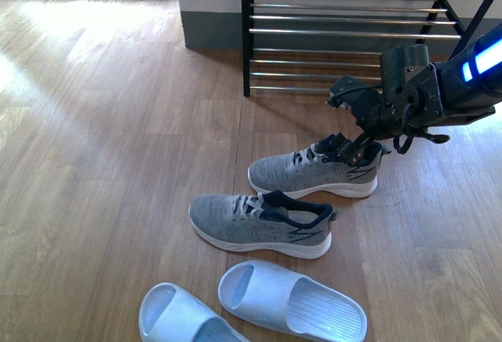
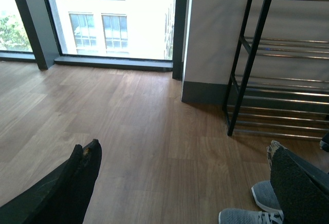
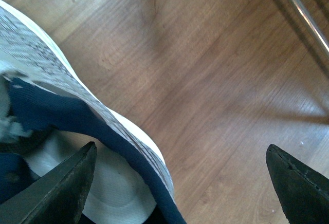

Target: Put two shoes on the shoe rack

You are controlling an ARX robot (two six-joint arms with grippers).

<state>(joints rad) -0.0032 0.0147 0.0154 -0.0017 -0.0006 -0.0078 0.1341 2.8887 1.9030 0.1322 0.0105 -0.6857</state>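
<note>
Two grey sneakers with white soles lie side by side on the wood floor, the far shoe (image 1: 314, 173) and the near shoe (image 1: 259, 224). The shoe rack (image 1: 345, 32) stands behind them against the wall. My right gripper (image 1: 357, 152) is open at the far shoe's heel. In the right wrist view one finger (image 3: 67, 188) is inside the shoe's opening (image 3: 51, 70), the other finger (image 3: 298, 183) is outside over the floor, and the navy heel collar lies between them. My left gripper (image 2: 187, 183) hangs open over bare floor, left of the shoes' toes (image 2: 264, 196), and does not show in the front view.
Two pale blue slippers (image 1: 290, 299) (image 1: 184, 318) lie in front of the sneakers. The rack's black frame and chrome bars (image 2: 247, 70) stand by a white wall corner, and a chrome bar (image 3: 303, 11) runs close behind the heel. A large window fills the far left.
</note>
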